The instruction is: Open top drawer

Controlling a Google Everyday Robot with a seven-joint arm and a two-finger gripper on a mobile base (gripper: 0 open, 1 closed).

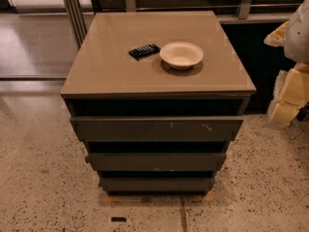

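The gripper hangs at the right edge, apart from the table; its jaws are spread. Left of the jaws and slightly lower, the top drawer sits under the table's front edge, above two narrower drawers. Up-left of the jaws, a pale bowl and a small black object rest on the table. Speckled floor lies open before the drawer fronts.

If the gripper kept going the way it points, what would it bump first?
Probably the speckled floor. The gripper hangs at the right edge, beside the cabinet, and seems to point down, not at the top drawer. Depth is unclear.
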